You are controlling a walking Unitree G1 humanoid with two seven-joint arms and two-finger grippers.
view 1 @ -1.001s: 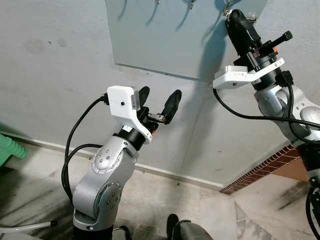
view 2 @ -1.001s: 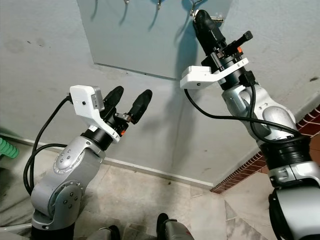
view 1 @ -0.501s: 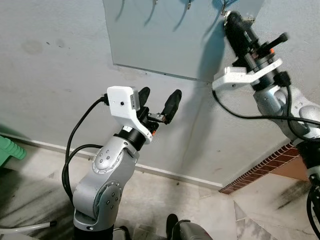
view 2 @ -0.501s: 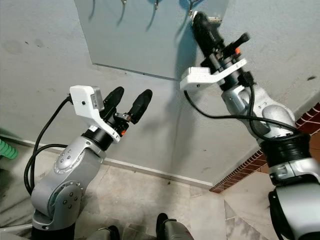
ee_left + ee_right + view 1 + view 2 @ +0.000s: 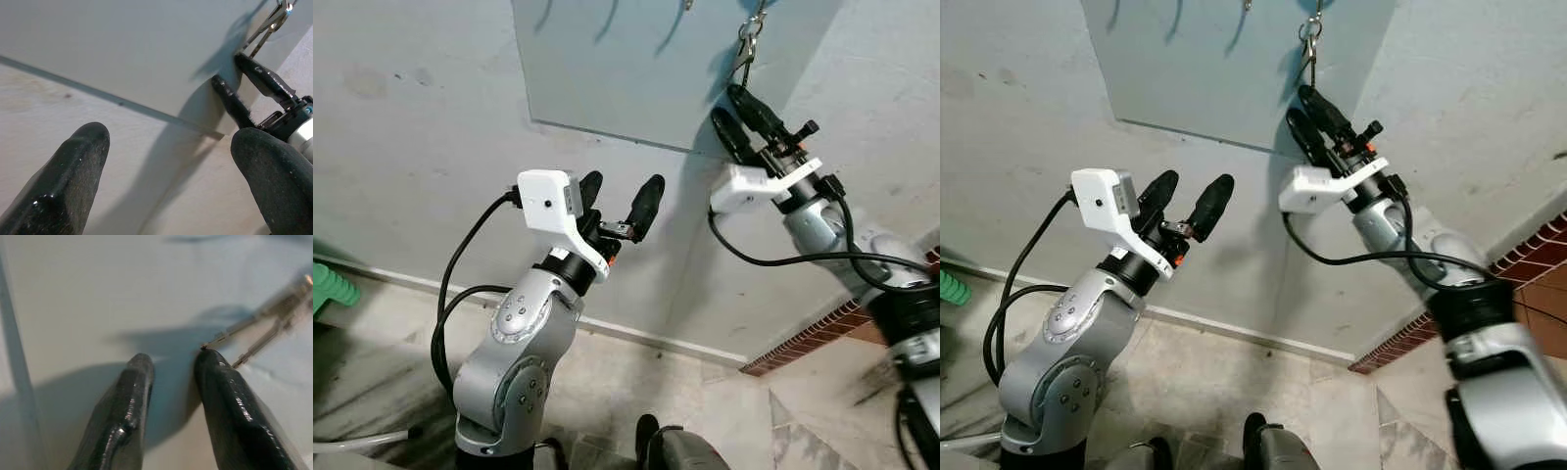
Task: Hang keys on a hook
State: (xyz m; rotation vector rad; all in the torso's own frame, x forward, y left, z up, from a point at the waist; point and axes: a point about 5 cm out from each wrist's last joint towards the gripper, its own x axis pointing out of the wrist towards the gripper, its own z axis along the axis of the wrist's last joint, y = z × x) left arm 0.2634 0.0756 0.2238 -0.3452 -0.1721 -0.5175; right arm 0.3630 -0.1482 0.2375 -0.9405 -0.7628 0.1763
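A bunch of metal keys (image 5: pixel 747 44) hangs by its clip from a hook at the top edge of the grey-blue board (image 5: pixel 626 69) on the wall. My right gripper (image 5: pixel 726 106) is just below the keys, open, with nothing between its fingers. In the right wrist view the keys (image 5: pixel 254 333) lie against the board just past one fingertip (image 5: pixel 230 396). My left gripper (image 5: pixel 624 181) is raised lower and to the left, open and empty, pointing at the wall under the board. The left wrist view looks across to the keys (image 5: pixel 269 24).
More hooks line the board's top edge to the left of the keys. A brick strip (image 5: pixel 822 338) runs along the wall's base at the lower right. A green object (image 5: pixel 328 289) and a white pipe (image 5: pixel 362 443) are near the floor on the left.
My right gripper has opened, let go of the keys and dropped down from the hook. The keys now hang by themselves. The left arm has stayed put.
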